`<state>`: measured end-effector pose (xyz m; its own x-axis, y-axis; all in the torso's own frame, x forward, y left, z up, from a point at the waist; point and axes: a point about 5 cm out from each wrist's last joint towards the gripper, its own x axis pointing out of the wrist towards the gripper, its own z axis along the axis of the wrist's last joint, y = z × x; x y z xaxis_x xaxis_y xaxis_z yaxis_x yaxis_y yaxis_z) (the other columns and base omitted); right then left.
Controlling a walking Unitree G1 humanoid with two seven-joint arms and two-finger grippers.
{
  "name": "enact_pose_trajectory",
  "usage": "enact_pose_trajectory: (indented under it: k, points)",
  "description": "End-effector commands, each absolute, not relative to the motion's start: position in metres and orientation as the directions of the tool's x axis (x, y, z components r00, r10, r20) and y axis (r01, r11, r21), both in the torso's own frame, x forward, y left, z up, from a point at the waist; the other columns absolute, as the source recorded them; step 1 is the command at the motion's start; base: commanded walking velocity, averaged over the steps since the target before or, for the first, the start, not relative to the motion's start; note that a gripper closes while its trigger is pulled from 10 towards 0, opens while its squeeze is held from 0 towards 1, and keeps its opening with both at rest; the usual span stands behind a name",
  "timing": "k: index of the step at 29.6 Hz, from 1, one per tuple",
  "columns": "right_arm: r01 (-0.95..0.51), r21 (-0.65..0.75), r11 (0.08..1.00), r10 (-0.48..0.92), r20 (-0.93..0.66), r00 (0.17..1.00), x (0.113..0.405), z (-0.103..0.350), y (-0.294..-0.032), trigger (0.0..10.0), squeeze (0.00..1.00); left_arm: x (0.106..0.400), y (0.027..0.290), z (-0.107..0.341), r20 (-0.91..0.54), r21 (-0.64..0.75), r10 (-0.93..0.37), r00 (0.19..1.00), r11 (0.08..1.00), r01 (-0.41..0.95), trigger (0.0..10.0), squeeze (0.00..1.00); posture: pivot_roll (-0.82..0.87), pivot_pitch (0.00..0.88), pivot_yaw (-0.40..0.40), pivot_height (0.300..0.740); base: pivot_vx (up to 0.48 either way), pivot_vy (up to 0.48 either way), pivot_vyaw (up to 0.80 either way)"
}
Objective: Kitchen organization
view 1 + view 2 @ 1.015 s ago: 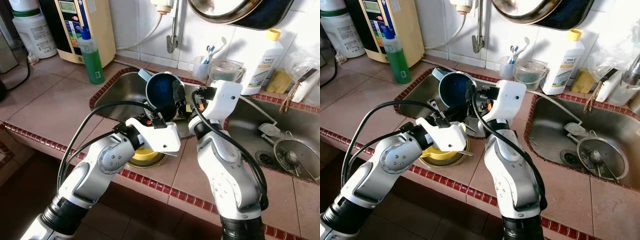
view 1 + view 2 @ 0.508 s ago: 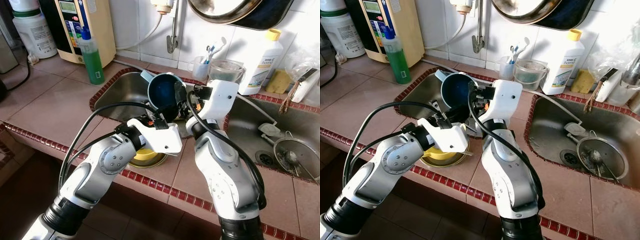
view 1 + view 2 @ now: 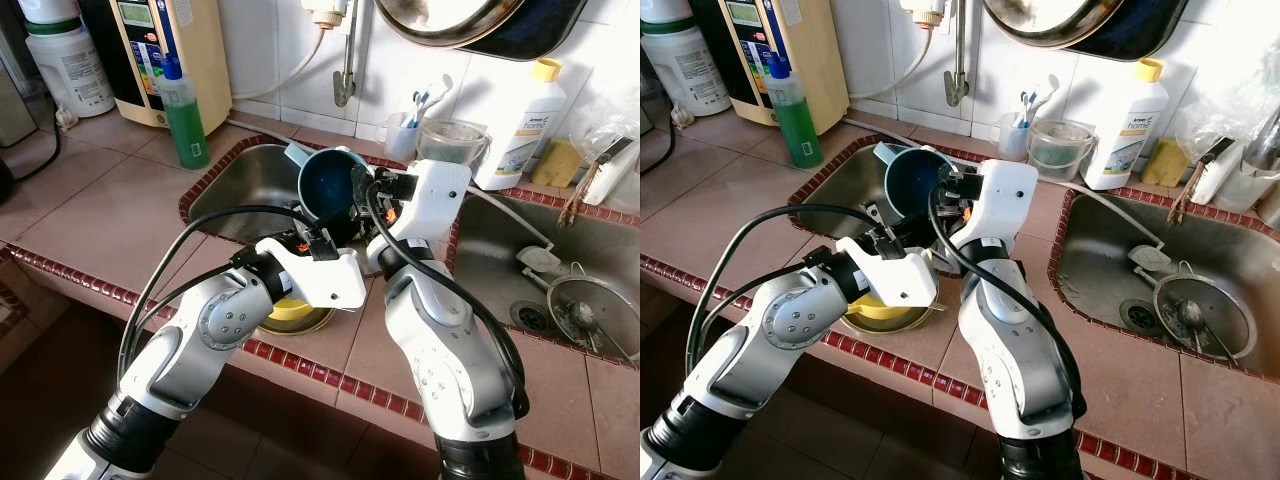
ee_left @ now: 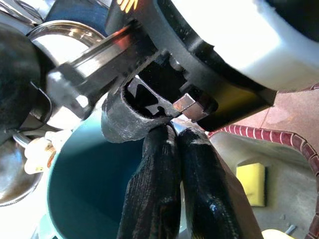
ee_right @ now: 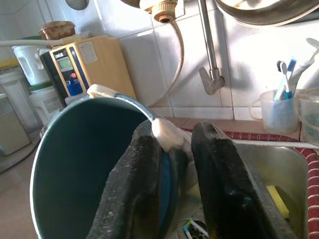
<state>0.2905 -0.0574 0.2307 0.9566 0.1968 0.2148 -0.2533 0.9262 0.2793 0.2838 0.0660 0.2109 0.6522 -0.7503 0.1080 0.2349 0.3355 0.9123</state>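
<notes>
"home" on white bottle [image 3: 1123, 125]

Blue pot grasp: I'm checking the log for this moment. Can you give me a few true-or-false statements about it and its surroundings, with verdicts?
1. The right gripper has its jaws astride the rim of the blue pot. True.
2. The blue pot stands on the counter. False: it is held tilted above the left sink.
3. The left gripper has its jaws wide open. False: they are closed on the pot's rim.
4. A yellow bowl sits at the counter's front edge, under the left arm. True.
5. The green bottle stands in the right sink. False: it stands on the counter, left of the left sink.
</notes>
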Motion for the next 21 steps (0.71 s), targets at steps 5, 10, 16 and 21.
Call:
enact_pose_trajectory:
  k: [5,10,16,21]
  points:
    - [-0.18,0.33,0.927,0.112,0.215,0.97,0.2916,0.234,-0.0666,0.0,0.0,0.277,0.0651,0.2173,0.138,0.917,-0.765,0.629,0.339,0.21,10.0,0.0,-0.19,0.041,-0.014,0.74,0.0,0.0,0.0]
    - [-0.177,0.329,0.928,0.109,0.215,0.971,0.2918,0.2341,-0.0668,0.0,0.0,0.2777,0.0668,0.2129,0.122,0.921,-0.762,0.636,0.326,0.213,10.0,0.0,-0.19,0.043,-0.014,0.74,0.0,0.0,0.0]
    - [-0.176,0.331,0.927,0.107,0.215,0.971,0.2915,0.2347,-0.0669,0.0,0.0,0.2781,0.0684,0.2128,0.123,0.912,-0.757,0.641,0.341,0.229,10.0,0.0,-0.19,0.052,-0.014,0.74,0.0,0.0,0.0]
    - [-0.174,0.337,0.925,0.104,0.215,0.971,0.2918,0.2351,-0.0671,0.0,0.0,0.2781,0.0689,0.2147,0.129,0.899,-0.759,0.639,0.362,0.248,10.0,1.0,-0.19,0.054,-0.013,0.74,0.0,0.0,0.0]
